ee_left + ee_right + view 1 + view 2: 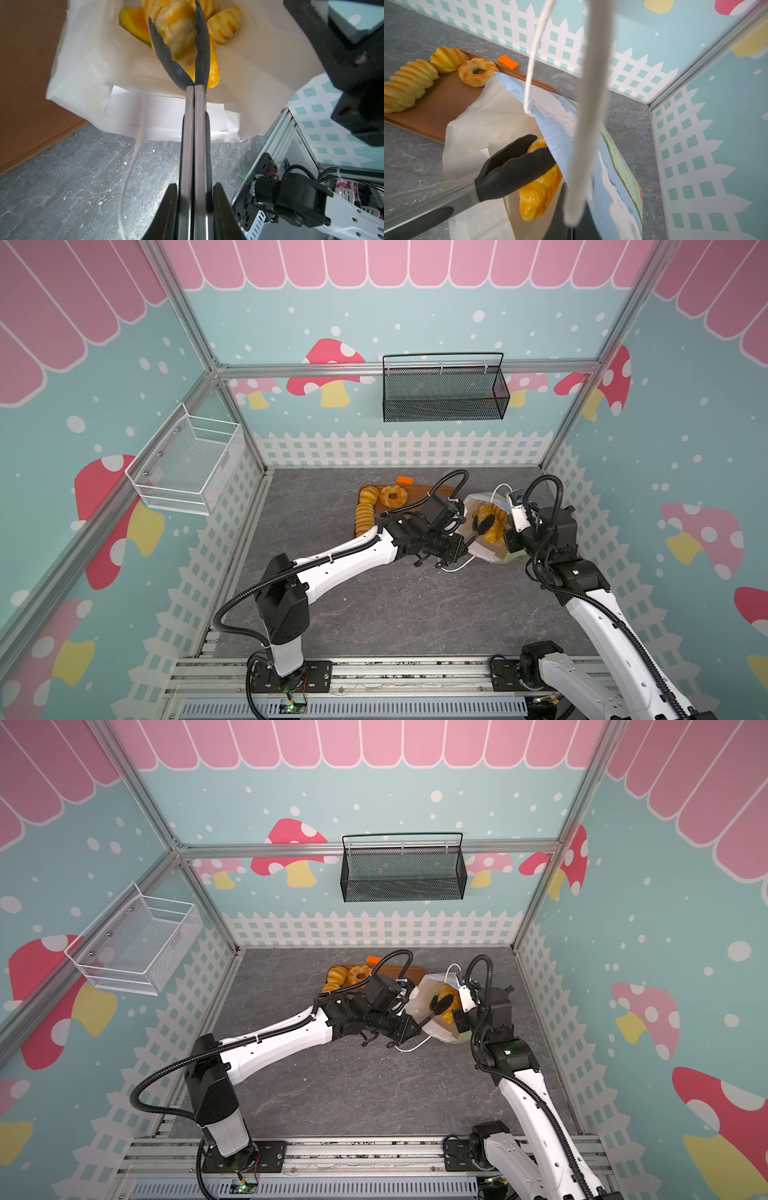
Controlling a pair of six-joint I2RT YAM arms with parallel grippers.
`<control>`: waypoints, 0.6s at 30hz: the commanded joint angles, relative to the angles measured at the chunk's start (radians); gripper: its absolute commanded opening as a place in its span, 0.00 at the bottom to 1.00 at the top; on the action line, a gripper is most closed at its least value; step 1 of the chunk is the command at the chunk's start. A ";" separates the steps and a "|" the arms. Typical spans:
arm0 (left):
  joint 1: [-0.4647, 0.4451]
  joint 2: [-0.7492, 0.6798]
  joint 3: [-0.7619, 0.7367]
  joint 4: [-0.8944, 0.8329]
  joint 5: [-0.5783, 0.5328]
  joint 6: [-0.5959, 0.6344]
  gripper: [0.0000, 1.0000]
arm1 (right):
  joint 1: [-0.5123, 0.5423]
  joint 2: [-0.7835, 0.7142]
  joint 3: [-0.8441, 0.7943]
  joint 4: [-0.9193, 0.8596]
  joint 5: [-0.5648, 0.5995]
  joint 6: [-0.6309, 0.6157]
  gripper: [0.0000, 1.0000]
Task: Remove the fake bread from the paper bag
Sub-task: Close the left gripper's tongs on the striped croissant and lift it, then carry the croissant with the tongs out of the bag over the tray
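The paper bag lies tilted on the grey floor, mouth open, beside the tray. My left gripper is shut on the handles of metal tongs. The tongs' black tips reach into the bag and clamp a golden piece of fake bread. Two more pastries lie deeper inside. My right gripper is shut on the bag's white cord handle and holds the blue printed side up.
An orange-brown tray to the left of the bag carries a ridged long roll, a small bun and a ring doughnut. An orange toy brick lies behind it. A white wire basket and a black mesh basket hang on the walls.
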 commanded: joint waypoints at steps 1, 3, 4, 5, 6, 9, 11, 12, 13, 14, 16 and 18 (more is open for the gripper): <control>0.002 -0.082 0.010 0.014 0.015 0.040 0.00 | 0.001 0.023 0.036 0.009 0.030 0.038 0.00; 0.006 -0.100 0.010 0.006 0.012 0.047 0.00 | 0.000 0.032 0.041 0.014 0.022 0.046 0.00; 0.008 -0.109 0.012 0.001 0.008 0.051 0.00 | 0.001 0.035 0.043 0.018 0.022 0.049 0.00; 0.011 -0.117 0.011 -0.005 0.010 0.054 0.00 | 0.001 0.038 0.046 0.020 0.024 0.053 0.00; 0.013 -0.123 0.011 -0.010 0.011 0.057 0.00 | 0.000 0.040 0.047 0.020 0.028 0.055 0.00; 0.015 -0.148 0.010 -0.023 0.011 0.072 0.00 | 0.001 0.051 0.059 0.012 0.045 0.066 0.00; 0.015 -0.163 0.010 -0.036 0.015 0.088 0.00 | 0.002 0.064 0.071 0.006 0.056 0.081 0.00; 0.015 -0.171 0.008 -0.045 0.014 0.095 0.00 | 0.001 0.074 0.078 0.001 0.060 0.086 0.00; 0.016 -0.180 0.005 -0.054 0.013 0.100 0.00 | 0.001 0.086 0.088 -0.005 0.064 0.093 0.00; 0.016 -0.190 -0.002 -0.061 0.011 0.108 0.00 | 0.002 0.098 0.098 -0.011 0.071 0.098 0.00; 0.022 -0.210 -0.021 -0.068 0.008 0.111 0.00 | 0.002 0.114 0.113 -0.019 0.081 0.104 0.00; 0.028 -0.232 -0.041 -0.068 0.005 0.111 0.00 | 0.002 0.123 0.121 -0.019 0.087 0.106 0.00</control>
